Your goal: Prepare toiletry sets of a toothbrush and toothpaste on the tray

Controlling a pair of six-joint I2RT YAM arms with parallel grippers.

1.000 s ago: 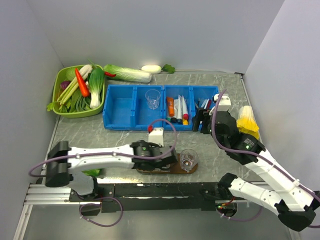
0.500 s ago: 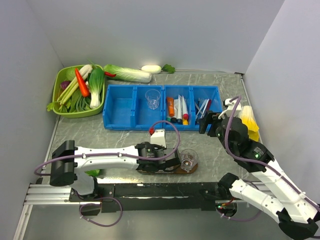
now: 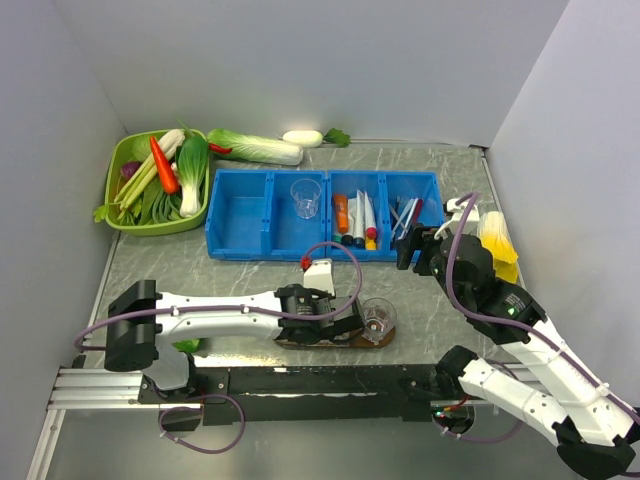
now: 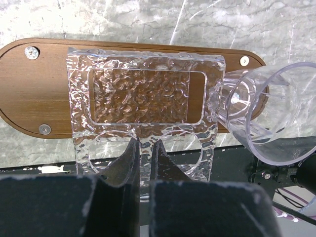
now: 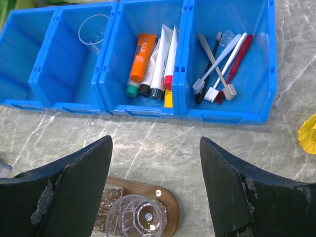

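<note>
Early going: the tray [image 4: 39,94] carries only a clear holder [image 4: 143,94] and a cup [image 4: 271,113]. The left gripper [image 4: 146,163] pinches the holder's near edge. The right gripper [image 5: 155,140] hangs wide and empty above the bench. The toothpaste [image 5: 160,59] and toothbrushes [image 5: 217,69] lie in the blue bin [image 5: 148,111], none yet on the tray.

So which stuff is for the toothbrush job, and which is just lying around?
For the job: tray, clear holder, cup, toothpaste, toothbrushes.
Just lying about: veg basket, cabbage, yellow thing.
</note>
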